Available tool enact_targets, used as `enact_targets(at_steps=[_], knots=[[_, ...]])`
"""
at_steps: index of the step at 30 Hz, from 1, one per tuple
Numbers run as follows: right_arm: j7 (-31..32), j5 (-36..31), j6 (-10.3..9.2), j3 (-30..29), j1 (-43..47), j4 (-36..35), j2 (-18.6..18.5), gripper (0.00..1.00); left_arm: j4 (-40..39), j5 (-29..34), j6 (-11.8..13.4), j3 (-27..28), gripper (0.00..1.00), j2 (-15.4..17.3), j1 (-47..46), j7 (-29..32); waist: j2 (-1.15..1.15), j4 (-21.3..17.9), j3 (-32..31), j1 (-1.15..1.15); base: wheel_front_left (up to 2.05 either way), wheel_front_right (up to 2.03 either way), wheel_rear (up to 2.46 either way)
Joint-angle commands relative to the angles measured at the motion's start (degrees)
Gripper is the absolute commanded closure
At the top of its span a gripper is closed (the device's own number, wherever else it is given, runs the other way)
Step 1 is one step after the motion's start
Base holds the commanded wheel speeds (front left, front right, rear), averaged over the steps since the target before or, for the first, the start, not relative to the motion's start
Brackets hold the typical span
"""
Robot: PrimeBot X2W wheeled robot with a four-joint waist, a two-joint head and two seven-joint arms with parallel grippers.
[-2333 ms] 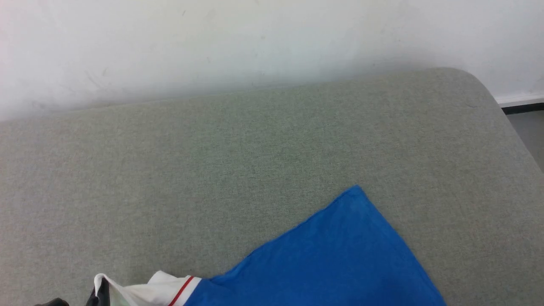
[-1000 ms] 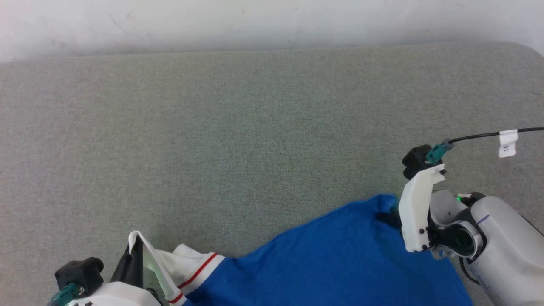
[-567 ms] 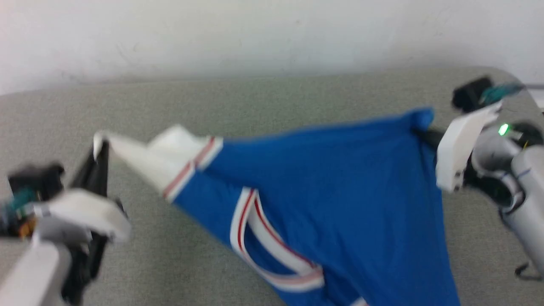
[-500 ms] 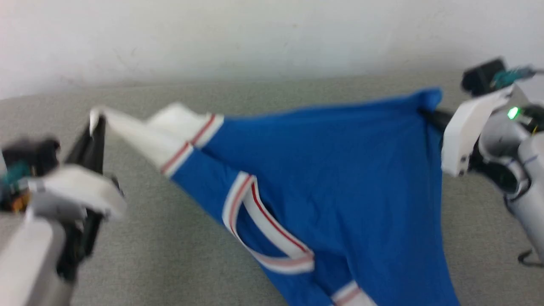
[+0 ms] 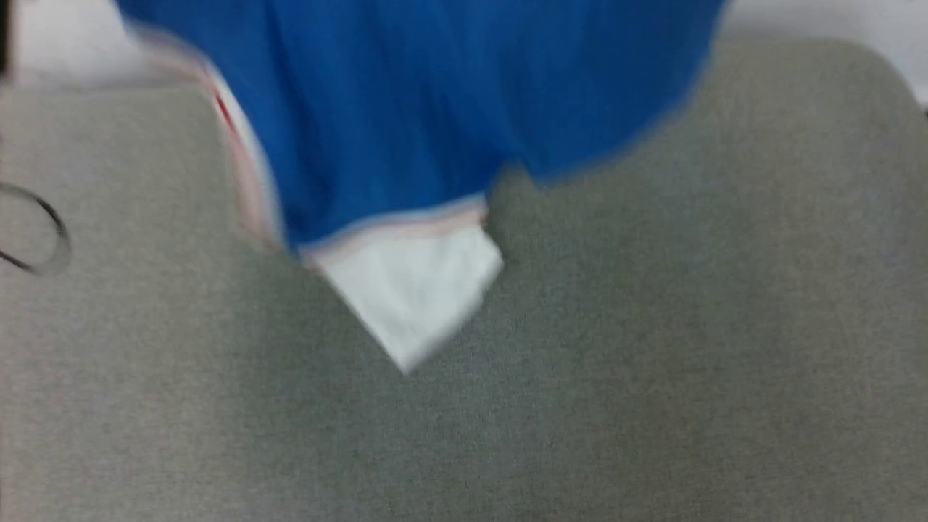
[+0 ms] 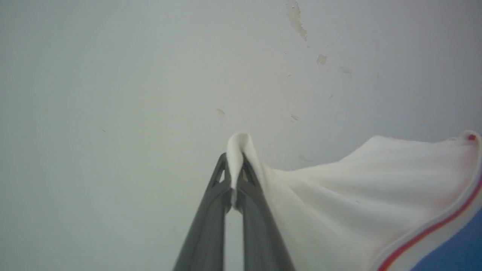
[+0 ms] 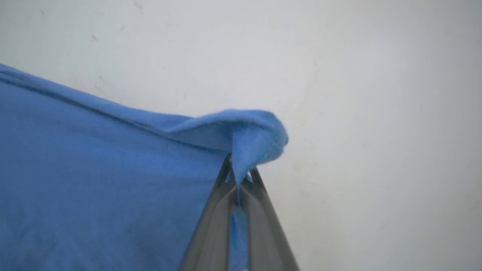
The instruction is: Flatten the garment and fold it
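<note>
**Grey upholstery below, jersey pinched at two ends**

Grey woven upholstery (image 5: pixel 652 362) spreads across the blurred head view, with a strip of pale wall (image 5: pixel 812 18) at the top. The garment (image 5: pixel 435 101) hangs down from the top edge over that surface. It is blue, with red-striped trim along its left side and a white panel (image 5: pixel 413 290) as its lowest point. A thin dark cable loop (image 5: pixel 40 232) shows at the left edge.

In the left wrist view, the left gripper (image 6: pixel 234 169) is closed tight on a fold of the garment's white cloth, which pokes out just past the fingertips. From the pinch the white cloth fans out to the right of the fingers, ending in red-and-white trim and a patch of blue. Behind it is the wall, with chipped paint.

In the right wrist view, the right gripper (image 7: pixel 238 173) is clamped on a blue corner of the garment. The corner curls over the fingertips, and the rest of the blue cloth stretches away to the left of the fingers, against the plain wall.
</note>
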Motion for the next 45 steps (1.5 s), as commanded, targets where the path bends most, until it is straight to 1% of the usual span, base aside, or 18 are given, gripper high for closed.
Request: enact_targets(at_steps=[1, 3, 6, 11, 14, 18, 21, 24, 27, 31, 34, 37, 41, 45], knots=[[-1.0, -0.4, -0.14, -0.5, -1.0, 0.7, -0.4, 1.00, 1.0, 0.6, 0.0, 0.5, 1.00, 0.4, -1.6, -0.6, 0.00, -1.0, 7.3, -0.01, 0.00, 0.00, 0.00], [-3.6, -1.1, -0.14, -0.8, -4.5, 1.6, -0.5, 1.00, 3.1, 1.8, 0.1, 0.4, 1.00, 0.2, -7.1, -1.8, 0.00, -1.0, 9.9, -0.01, 0.00, 0.00, 0.00], [-6.5, -1.6, -0.14, -0.3, -8.4, 3.1, -0.5, 1.00, 6.1, 3.0, -0.1, 0.1, 1.00, -0.2, -13.0, -3.0, 0.00, -0.9, 12.8, -0.01, 0.00, 0.00, 0.00], [-9.1, -0.2, -0.14, 2.4, -12.0, 5.7, -0.7, 1.00, 10.9, 3.0, -0.6, -0.3, 1.00, -1.7, -18.0, -4.3, 0.00, -0.1, 16.8, -0.01, 0.00, 0.00, 0.00], [-10.0, 0.8, -0.14, 5.0, -12.5, 7.7, -0.5, 1.00, 13.7, 2.1, -1.1, -0.1, 1.00, -2.7, -18.4, -5.4, 0.00, 0.3, 18.6, -0.01, 0.00, 0.00, 0.00], [-11.3, 2.5, -0.14, 8.8, -11.9, 11.2, 0.4, 1.00, 17.9, 0.5, -2.1, -0.1, 1.00, -4.3, -16.7, -6.8, 0.00, 0.7, 19.9, -0.01, 0.00, 0.00, 0.00], [-12.3, 4.2, -0.14, 11.9, -10.6, 13.4, 1.0, 1.00, 21.1, -0.8, -3.3, -0.3, 1.00, -5.7, -14.4, -7.3, 0.00, 1.1, 19.8, -0.01, 0.00, 0.00, 0.00], [-13.8, 6.2, -0.14, 14.7, -8.1, 15.0, 1.3, 1.00, 23.8, -1.9, -3.7, -0.4, 1.00, -7.1, -11.3, -8.4, 0.00, 1.7, 18.1, -0.01, 0.00, 0.00, 0.00], [-16.1, 8.3, -0.14, 17.3, -4.0, 15.5, 1.2, 1.00, 25.7, -3.5, -3.9, 0.3, 1.00, -8.2, -6.5, -9.7, 0.00, 2.3, 14.9, -0.01, 0.00, 0.00, 0.00], [-19.3, 10.8, -0.14, 20.0, 3.7, 14.0, 0.0, 1.00, 26.0, -5.8, -4.2, 1.5, 1.00, -8.7, 2.4, -11.3, 0.00, 3.1, 9.2, -0.01, 0.00, 0.00, 0.00], [-20.9, 12.2, -0.14, 21.9, 11.1, 11.1, -1.1, 1.00, 24.4, -7.5, -4.0, 2.7, 1.00, -8.6, 11.5, -12.0, 0.00, 3.0, 3.9, -0.01, 0.00, 0.00, 0.00], [-21.8, 13.1, -0.14, 22.6, 18.4, 7.7, -3.1, 1.00, 20.4, -8.5, -2.9, 3.2, 1.00, -8.1, 21.8, -12.1, 0.00, 3.2, -0.8, -0.01, 0.00, 0.00, 0.00], [-22.2, 12.9, -0.14, 21.7, 28.6, 2.5, -5.7, 1.00, 11.2, -9.2, 0.5, 2.9, 1.00, -6.5, 36.3, -8.8, 0.00, 3.6, -6.1, -0.01, 0.00, 0.00, 0.00], [-21.3, 11.8, -0.14, 17.8, 38.4, -2.4, -7.1, 1.00, -2.5, -10.1, 6.2, 3.5, 1.00, -4.0, 51.2, -3.3, 0.00, 3.4, -9.3, -0.01, 0.00, 0.00, 0.00]])
